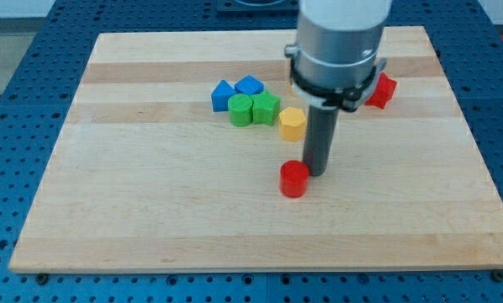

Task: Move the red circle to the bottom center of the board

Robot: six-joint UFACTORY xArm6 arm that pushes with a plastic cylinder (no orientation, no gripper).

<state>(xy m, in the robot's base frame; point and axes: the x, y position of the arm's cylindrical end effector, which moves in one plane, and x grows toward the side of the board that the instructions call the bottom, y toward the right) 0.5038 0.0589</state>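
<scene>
One pale wooden tabletop (150, 219) carries everything here, with the arm's grey end effector housing (340, 42) above it ending in a plain dark rod; it has no jaws, so it grasps nothing. A cluster of blue, green and yellow blocks (256, 108) sits further back, left of the rod. The small red circle block (294, 179) lies near the board's middle. My tip (319, 172) touches its far-right side, so the circle lies near-left of the tip, and a push toward the near edge looks well set up.

Grey cyl. body, dark rod (320, 139)
</scene>
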